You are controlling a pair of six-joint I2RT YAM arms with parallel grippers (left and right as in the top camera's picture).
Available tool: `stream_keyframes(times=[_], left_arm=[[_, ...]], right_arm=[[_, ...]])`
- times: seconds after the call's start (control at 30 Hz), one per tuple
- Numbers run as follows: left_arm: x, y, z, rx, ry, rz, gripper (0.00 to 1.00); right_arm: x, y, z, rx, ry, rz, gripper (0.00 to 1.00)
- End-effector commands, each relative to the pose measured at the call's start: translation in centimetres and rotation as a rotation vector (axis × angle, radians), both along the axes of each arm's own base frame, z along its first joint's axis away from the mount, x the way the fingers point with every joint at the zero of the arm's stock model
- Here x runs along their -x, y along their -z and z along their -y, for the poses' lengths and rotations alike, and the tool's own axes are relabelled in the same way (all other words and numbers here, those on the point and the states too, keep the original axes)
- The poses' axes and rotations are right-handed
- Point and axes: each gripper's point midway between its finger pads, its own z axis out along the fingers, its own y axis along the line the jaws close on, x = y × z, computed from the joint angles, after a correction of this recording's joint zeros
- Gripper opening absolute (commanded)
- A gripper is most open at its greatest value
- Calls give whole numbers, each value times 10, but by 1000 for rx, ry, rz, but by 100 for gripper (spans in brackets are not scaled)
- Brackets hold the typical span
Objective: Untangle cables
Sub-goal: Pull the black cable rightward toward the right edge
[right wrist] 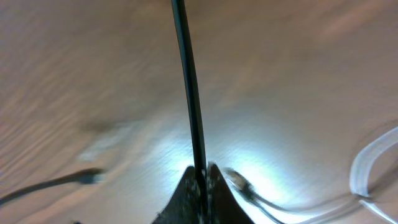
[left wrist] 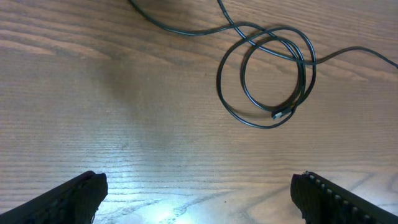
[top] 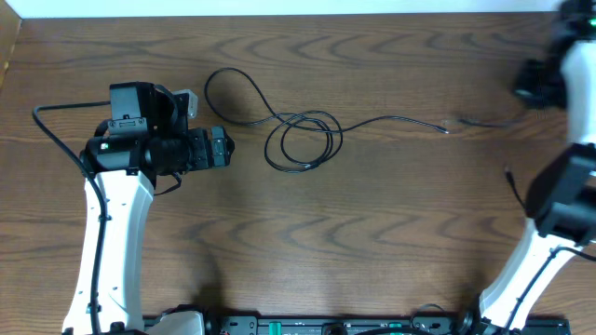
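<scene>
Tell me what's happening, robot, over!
Left claw open, empty. Right claw pinching black cord. Looped black cable loose, untouched. White cable beside right claw.

The right arm (top: 557, 191) is cut off by the right edge of the overhead view, and its upper part is only a dark blur. The right wrist view is blurred except for the tool and the cord it pinches. The black cord (right wrist: 189, 93) pinched in the right tool (right wrist: 200, 177) leaves at the top edge, and I cannot tell if it is the looped cable (top: 303, 140). The white cable (right wrist: 357, 168) is cut off at the right edge. The bottom edge of the left wrist view cuts off the left tool (left wrist: 199, 183).
</scene>
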Motion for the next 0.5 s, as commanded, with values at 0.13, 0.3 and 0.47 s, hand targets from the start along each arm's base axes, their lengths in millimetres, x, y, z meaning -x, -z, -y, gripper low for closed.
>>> stream_keyframes(times=[0.13,0.3,0.47], left_arm=[[3,-4,6,37,10,9,100],[2,-6,9,57,19,16,100],[2,-7,10,60,21,17,100]], right_arm=[[74,-32,128,72,279,2,1],[124,-31,180,61,423,3,1],[143,-30,200,24,493,44,1]])
